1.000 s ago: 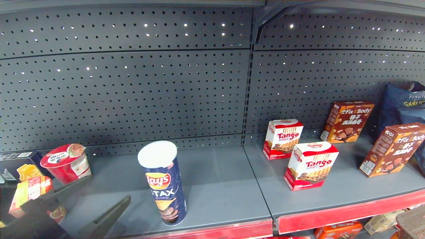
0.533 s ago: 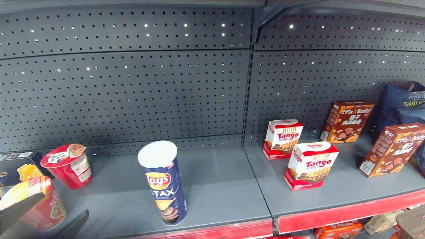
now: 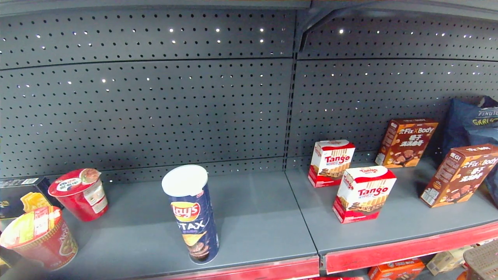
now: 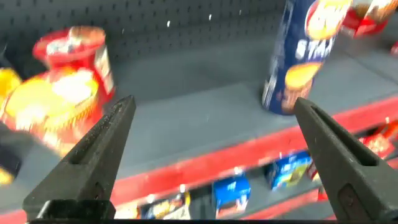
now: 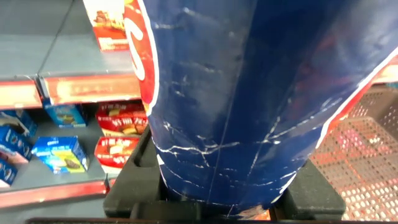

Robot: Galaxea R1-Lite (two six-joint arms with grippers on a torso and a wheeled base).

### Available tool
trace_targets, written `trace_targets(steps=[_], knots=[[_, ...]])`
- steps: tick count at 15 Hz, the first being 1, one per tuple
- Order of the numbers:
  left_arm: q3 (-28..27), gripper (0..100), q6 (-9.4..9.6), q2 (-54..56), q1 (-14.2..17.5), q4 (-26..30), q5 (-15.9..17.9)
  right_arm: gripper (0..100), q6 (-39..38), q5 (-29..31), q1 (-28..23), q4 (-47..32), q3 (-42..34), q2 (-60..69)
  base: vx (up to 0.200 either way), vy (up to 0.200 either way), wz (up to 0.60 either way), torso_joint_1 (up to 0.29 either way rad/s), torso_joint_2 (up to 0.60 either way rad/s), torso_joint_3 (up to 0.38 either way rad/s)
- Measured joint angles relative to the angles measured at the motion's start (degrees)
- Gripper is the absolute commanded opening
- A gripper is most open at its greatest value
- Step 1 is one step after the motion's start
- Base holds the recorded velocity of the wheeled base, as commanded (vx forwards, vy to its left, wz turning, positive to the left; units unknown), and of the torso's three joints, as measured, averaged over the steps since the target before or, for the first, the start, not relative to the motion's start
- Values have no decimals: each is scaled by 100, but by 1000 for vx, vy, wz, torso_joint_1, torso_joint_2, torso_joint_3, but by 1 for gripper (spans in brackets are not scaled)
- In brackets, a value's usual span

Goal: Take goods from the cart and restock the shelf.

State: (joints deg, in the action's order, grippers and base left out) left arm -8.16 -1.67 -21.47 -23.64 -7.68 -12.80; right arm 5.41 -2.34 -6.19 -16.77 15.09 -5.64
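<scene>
On the grey shelf (image 3: 256, 210) a tall dark blue chip can (image 3: 192, 214) stands near the front edge. Two red noodle cups stand at the left, one at the back (image 3: 79, 194) and one at the front (image 3: 39, 237). My left gripper (image 4: 214, 102) is open and holds nothing. It hangs in front of the shelf's red edge, facing the cups (image 4: 53, 109) and the can (image 4: 298, 56). My right gripper (image 5: 224, 155) is shut on a large crinkled blue snack bag (image 5: 249, 81), which hides its fingers.
Two red-and-white boxes (image 3: 363, 193) and two brown boxes (image 3: 459, 175) stand on the right half, with dark blue bags (image 3: 472, 120) at the far right. A basket corner (image 3: 484, 260) shows lower right. A lower shelf holds small boxes (image 5: 62, 152). Bare board lies between can and boxes.
My open left gripper has drawn back down and to the left, almost out of the head view. The front noodle cup it was beside now stands uncovered.
</scene>
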Motion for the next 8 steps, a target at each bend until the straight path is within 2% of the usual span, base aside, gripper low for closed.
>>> trace_targets(steps=[5, 7, 8], knots=[[-44, 100, -18, 1629, -1, 2070, -46, 0, -9, 0, 7, -52, 238, 46, 0, 0, 0, 0, 0, 0], [59, 100, -29, 1921, -17, 2092, -4, 0, -6, 0, 2, -55, 273, 48, 0, 0, 0, 0, 0, 0], [102, 100, -32, 2009, -59, 1966, 154, 0, -2, 0, 5, -63, 277, 48, 0, 0, 0, 0, 0, 0]])
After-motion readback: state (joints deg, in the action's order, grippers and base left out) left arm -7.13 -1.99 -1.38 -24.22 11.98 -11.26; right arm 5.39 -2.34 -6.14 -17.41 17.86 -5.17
